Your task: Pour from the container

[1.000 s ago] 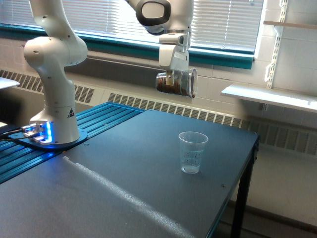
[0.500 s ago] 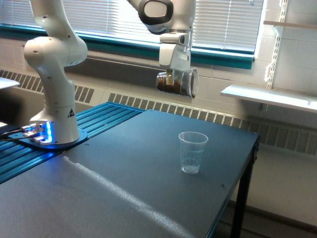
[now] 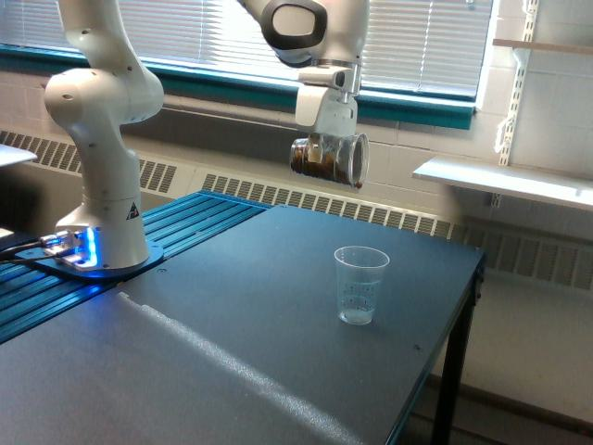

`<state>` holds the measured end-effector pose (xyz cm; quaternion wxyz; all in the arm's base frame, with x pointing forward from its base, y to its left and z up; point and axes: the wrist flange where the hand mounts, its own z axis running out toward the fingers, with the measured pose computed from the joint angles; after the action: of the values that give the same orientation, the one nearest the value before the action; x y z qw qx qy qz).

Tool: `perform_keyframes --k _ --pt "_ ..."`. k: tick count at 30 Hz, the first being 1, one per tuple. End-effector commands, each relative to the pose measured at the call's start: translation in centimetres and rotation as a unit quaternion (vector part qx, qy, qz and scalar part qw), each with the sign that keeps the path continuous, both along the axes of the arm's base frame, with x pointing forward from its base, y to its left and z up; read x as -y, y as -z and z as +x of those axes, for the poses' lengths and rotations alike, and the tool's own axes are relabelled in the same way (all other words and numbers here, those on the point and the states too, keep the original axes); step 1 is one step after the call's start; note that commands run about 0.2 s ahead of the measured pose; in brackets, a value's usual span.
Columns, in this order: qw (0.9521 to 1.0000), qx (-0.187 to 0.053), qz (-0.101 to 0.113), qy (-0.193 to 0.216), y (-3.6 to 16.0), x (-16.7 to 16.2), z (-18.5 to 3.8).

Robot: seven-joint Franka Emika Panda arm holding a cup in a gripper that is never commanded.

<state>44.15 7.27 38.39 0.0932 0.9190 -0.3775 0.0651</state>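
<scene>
High above the table, my gripper (image 3: 323, 141) is shut on the container (image 3: 331, 158), a small clear wide-mouthed cup with brown granular bits inside. The container lies almost on its side, its mouth facing the exterior view's right and tipped slightly downward. The brown bits rest along its lower wall. On the dark table (image 3: 232, 343) below, a little toward the exterior view's right, stands a taller ribbed clear disposable cup (image 3: 359, 285), upright, with nothing visible inside it.
The arm's white base (image 3: 100, 232) stands on a blue ribbed platform (image 3: 176, 232) at the exterior view's left. The table's edge (image 3: 454, 334) drops off at the right. A white shelf (image 3: 505, 178) and a radiator line the wall behind.
The container has tipped its mouth slightly further down and shifted a few pixels. No bits have left it. The cup on the table has not moved.
</scene>
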Motion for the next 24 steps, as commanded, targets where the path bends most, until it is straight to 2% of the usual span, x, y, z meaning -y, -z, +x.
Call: perform_keyframes --k 1,24 --pt "0.9998 0.004 -0.006 0.019 -0.42 -0.31 0.29" --pt "0.9986 -0.013 -0.017 0.047 -0.31 -0.69 0.82"
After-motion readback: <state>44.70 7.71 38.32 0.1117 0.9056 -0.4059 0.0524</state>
